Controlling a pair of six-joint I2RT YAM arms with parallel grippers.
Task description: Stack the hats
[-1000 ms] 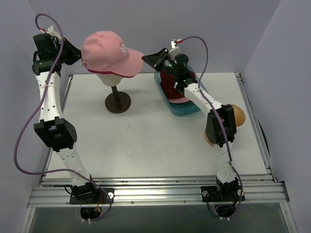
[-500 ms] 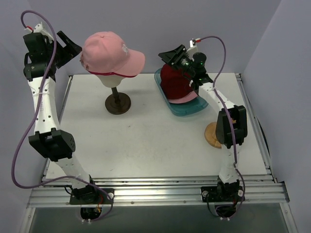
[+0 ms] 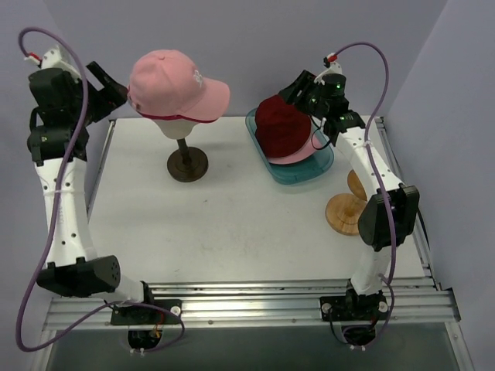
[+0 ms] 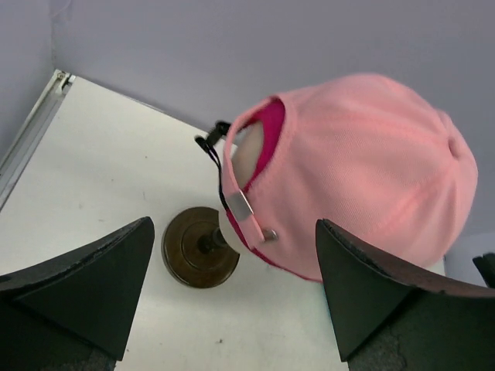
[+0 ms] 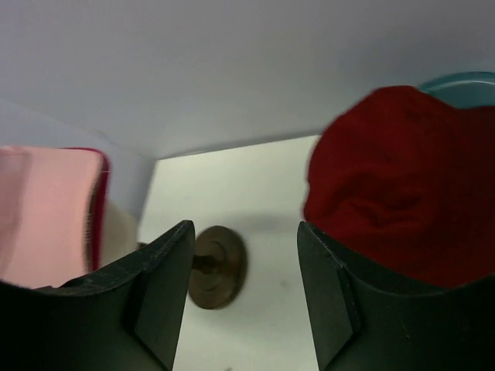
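Soft, even light from above keeps the white table (image 3: 232,224) bright without glare, with only faint, soft-edged shadows, and the top view is sharp throughout. The left wrist view shows the pale pink cap (image 4: 371,170) crisp and well lit above dark, slightly soft fingers (image 4: 85,286). The right wrist view is dimmer and softer: the dark red hat (image 5: 402,185) lacks detail, and the pale pink cap at its left edge is blurred.
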